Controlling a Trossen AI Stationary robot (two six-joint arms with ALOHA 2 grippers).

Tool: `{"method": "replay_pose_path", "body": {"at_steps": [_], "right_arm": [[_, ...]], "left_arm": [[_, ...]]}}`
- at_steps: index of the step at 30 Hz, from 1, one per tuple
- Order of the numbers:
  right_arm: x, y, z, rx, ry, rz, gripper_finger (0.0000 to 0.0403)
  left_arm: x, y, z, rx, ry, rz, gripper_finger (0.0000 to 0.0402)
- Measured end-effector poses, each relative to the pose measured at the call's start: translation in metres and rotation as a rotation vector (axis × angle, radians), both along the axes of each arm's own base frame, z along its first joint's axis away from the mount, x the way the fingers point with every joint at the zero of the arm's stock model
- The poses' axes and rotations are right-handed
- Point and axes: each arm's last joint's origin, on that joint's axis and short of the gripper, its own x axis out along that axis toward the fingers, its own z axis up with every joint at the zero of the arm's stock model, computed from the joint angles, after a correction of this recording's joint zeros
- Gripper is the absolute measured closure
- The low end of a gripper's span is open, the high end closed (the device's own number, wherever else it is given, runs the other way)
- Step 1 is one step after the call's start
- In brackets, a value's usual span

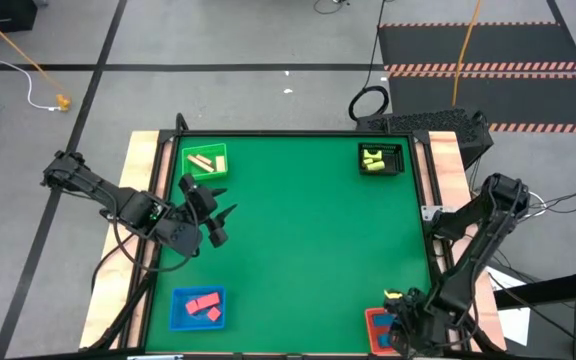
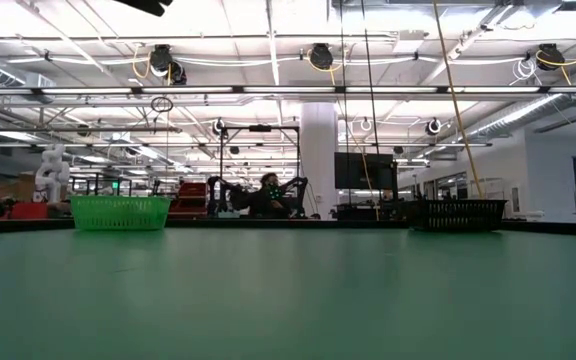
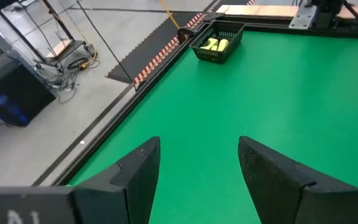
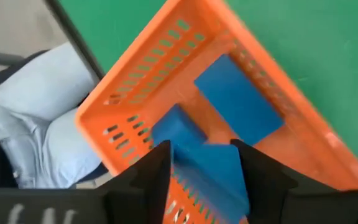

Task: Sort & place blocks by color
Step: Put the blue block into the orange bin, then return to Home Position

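Overhead looks down; low level; wrists close over table (image 1: 298, 230).

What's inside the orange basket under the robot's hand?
Blue blocks lie in the orange basket, at least three. The right gripper hangs just above them and covers part of one, so more could be hidden.

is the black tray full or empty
Neither: the black tray at the table's far right corner holds a few yellow blocks, seen from above and in the left wrist view, with bare tray around them.
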Motion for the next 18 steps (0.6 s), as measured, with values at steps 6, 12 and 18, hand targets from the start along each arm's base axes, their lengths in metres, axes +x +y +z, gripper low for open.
{"method": "replay_pose_path", "body": {"at_steps": [6, 12, 18], "right_arm": [[0.004, -0.003, -0.001, -0.016, 0.002, 0.001, 0.0192], [0.009, -0.009, 0.004, -0.03, -0.035, 0.06, 0.0148], [0.02, -0.028, 0.025, -0.043, -0.16, 0.119, 0.0144]], "left_arm": [[0.0, 0.0, 0.0, 0.012, 0.018, -0.013, 0.0183], [0.0, 0.0, -0.001, 0.011, 0.034, -0.034, 0.0183], [0.001, -0.002, 0.0, -0.132, -0.054, 0.019, 0.0183]]}}
